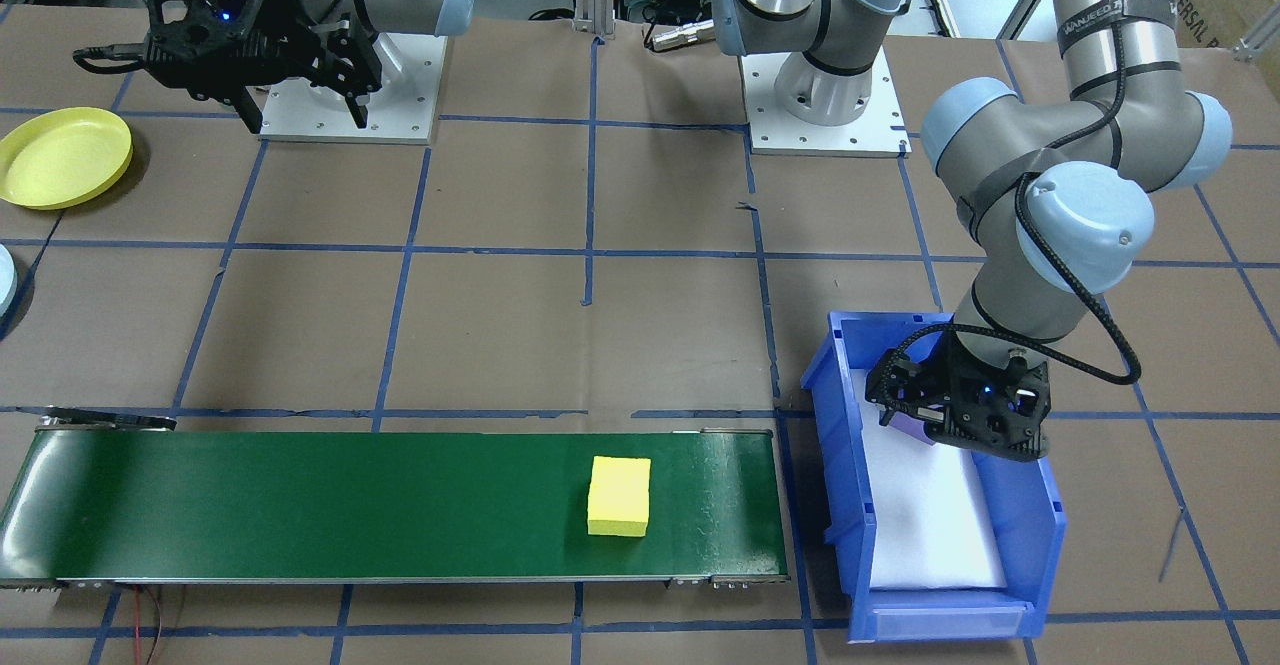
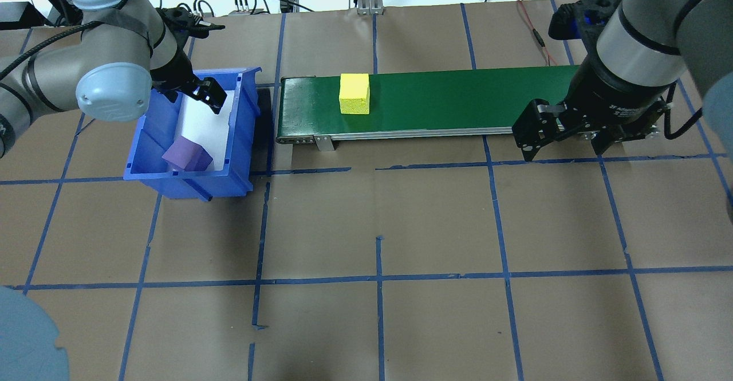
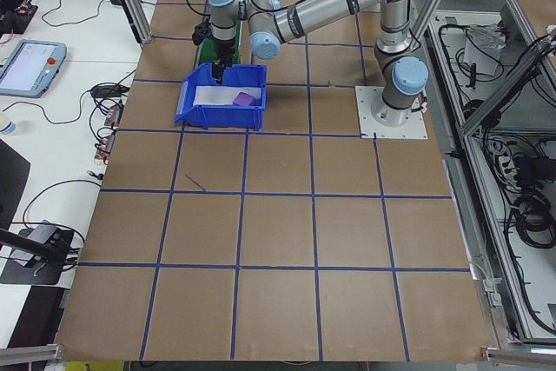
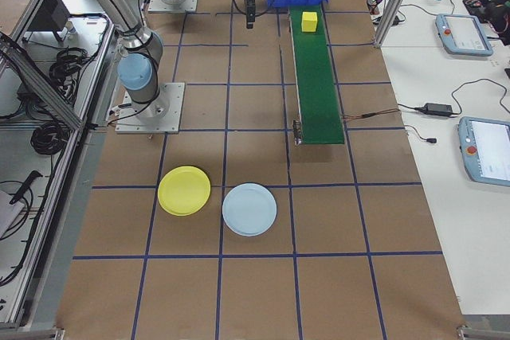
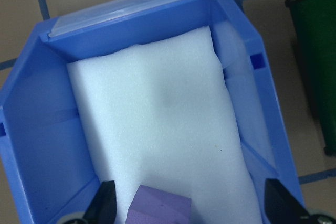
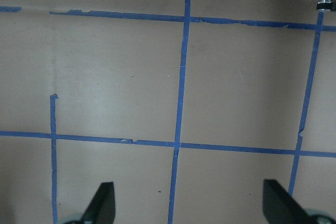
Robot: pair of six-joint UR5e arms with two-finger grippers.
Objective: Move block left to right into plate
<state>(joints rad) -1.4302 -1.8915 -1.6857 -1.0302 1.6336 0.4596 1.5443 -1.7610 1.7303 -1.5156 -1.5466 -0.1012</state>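
Progress looks early to us: yellow block [image 1: 619, 496] sits on the belt [image 1: 300, 505], far from the yellow plate [image 1: 60, 157], while left end effector [image 2: 211, 95] and right end effector [image 2: 564, 140] gape empty

Taped brown table [image 2: 435, 226] bearing conveyor [image 2: 435, 103], bin [image 2: 243, 134], plates [image 4: 184, 190].

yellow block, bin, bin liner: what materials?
Yellow block: likely foam, matte with a grainy, porous look.
Blue bin: looks like moulded plastic, smooth with a slight sheen.
White liner: seems foam sheet, fine pebbled texture, soft wavy edges.
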